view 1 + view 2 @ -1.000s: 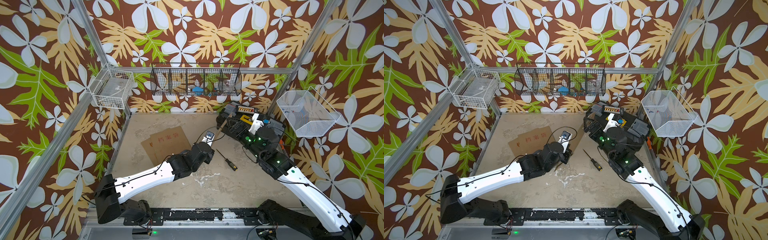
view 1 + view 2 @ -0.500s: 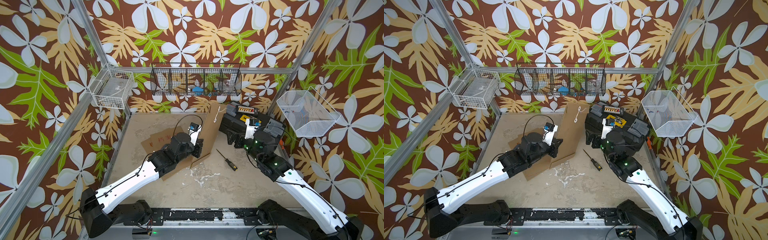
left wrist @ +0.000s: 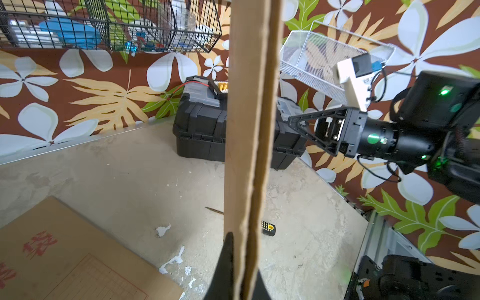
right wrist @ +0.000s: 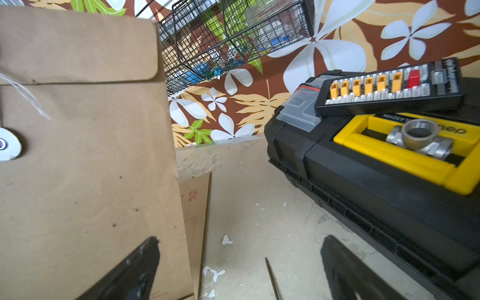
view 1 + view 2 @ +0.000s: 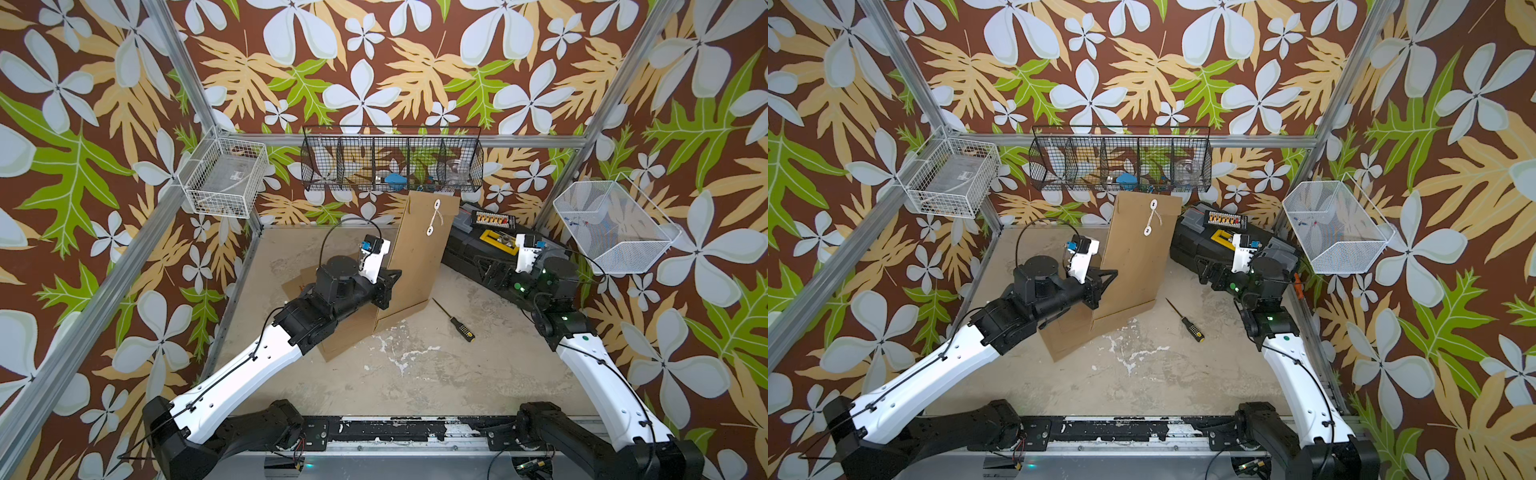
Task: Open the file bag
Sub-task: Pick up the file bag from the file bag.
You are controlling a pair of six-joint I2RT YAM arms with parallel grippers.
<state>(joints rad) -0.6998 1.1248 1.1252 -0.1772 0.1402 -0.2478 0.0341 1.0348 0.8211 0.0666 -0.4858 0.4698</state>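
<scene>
Left tool (image 5: 387,289): clenched on brown kraft-paper file bag (image 5: 419,249) edge.
Right tool (image 4: 241,240): spread, empty.
Risk: bag slipping from thin edge pinch.

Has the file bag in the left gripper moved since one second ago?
Yes. The file bag was already held on edge, but lower; now it stands upright, with its top edge raised near the black wire basket.

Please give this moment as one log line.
left gripper: shut on file bag, upright | right gripper: open, empty | flap: down
</scene>
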